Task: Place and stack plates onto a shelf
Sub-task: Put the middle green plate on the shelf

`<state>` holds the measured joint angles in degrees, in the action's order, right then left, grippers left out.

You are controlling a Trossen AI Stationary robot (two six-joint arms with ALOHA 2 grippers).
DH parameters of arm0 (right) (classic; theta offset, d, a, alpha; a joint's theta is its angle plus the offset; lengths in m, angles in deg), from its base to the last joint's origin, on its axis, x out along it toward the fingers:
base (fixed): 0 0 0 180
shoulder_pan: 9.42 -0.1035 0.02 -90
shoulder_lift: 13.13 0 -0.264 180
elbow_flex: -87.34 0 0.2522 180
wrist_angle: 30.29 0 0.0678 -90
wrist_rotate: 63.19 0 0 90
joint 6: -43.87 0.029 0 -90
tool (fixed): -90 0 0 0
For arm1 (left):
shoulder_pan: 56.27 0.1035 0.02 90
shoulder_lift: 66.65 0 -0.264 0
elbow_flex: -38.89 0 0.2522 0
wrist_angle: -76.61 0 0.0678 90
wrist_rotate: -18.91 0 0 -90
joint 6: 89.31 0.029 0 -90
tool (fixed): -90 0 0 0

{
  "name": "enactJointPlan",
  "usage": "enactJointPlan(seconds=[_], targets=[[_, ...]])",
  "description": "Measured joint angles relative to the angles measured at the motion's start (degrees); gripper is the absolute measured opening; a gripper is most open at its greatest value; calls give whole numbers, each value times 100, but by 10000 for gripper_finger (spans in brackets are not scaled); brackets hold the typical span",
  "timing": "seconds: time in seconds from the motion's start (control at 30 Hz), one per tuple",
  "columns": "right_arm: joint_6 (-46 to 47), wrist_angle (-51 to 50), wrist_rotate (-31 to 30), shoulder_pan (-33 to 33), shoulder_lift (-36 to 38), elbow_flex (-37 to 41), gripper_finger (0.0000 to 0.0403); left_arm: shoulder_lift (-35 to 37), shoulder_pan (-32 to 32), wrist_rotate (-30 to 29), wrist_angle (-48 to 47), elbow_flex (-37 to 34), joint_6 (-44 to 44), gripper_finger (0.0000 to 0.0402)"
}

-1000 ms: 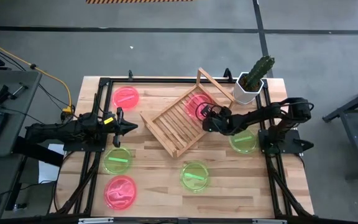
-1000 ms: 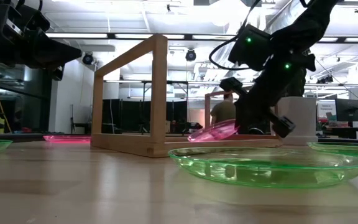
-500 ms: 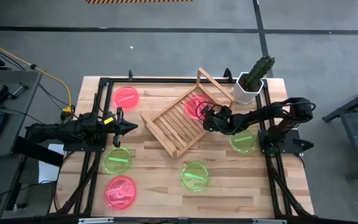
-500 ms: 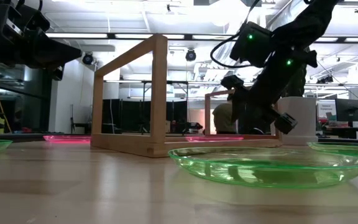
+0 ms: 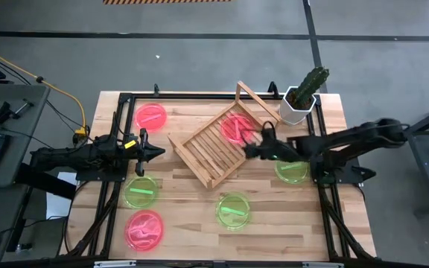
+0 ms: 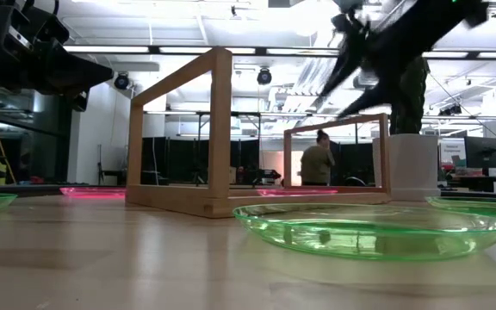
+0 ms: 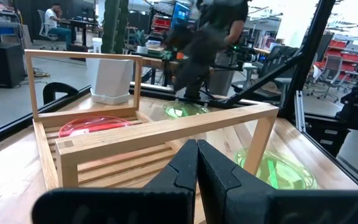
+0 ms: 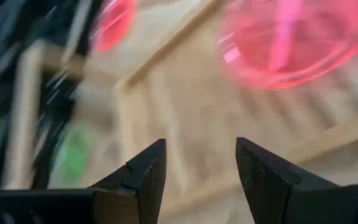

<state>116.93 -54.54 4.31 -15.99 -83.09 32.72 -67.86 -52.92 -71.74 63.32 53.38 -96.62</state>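
Note:
The wooden shelf lies slantwise at mid-table with one pink plate flat on its slats at the far end, also seen in the right wrist view. My right gripper hovers open just off the shelf's right side, above that plate's near edge, holding nothing. My left gripper waits shut at the shelf's left side. Loose plates lie on the table: pink, green, pink, green, and green partly under the right arm.
A white pot with a cactus stands at the far right corner, close behind the shelf's tall frame end. A black frame runs along the table's edges. In the low view a person shows in the room beyond.
My right gripper has let go of the pink plate, which was tilted in its hold and now lies flat on the shelf's slats. The gripper then rose and rolled.

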Motion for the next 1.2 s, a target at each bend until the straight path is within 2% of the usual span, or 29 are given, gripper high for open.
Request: enactJointPlan(seconds=[0.07,0.27,0.5,0.57,0.67,0.77,0.83,0.9,1.03,1.07,1.13,1.2], targets=[[-265,-1,81,-403,308,0,172,0,0,-1,0,0,47,1],[-515,-267,-36,-1785,898,0,172,-1,0,-22,2,0,1340,1],[-216,-1319,-600,-3083,1076,115,172,0,0,-23,8,0,1146,1],[-125,-1557,-657,-3258,1125,207,172,-2,-4,12,155,-1,372,1],[-134,-1707,-669,-3379,1209,348,172,-1,-4,-57,912,0,-1676,1],[-138,-1713,-715,-3356,1307,423,172,-2,-4,-561,1752,0,-3464,1],[-151,-1710,-795,-3344,1349,426,172,-2,-4,-1053,2331,0,-4158,1],[-145,-1712,-886,-3309,1388,426,172,0,2,-1507,2731,3,-4421,1],[-105,-1542,-900,-3162,1426,426,172,-1,0,-2806,3146,2,-4145,1],[-105,-1464,-901,-3124,1426,426,172,-1,2,-2981,3244,3,-4200,1],[-105,-1300,-903,-3047,1426,426,172,-64,2,-2896,3304,67,-4459,2],[-103,-1176,-909,-2950,1424,426,172,-304,-4,-2433,3191,329,-4495,7]])
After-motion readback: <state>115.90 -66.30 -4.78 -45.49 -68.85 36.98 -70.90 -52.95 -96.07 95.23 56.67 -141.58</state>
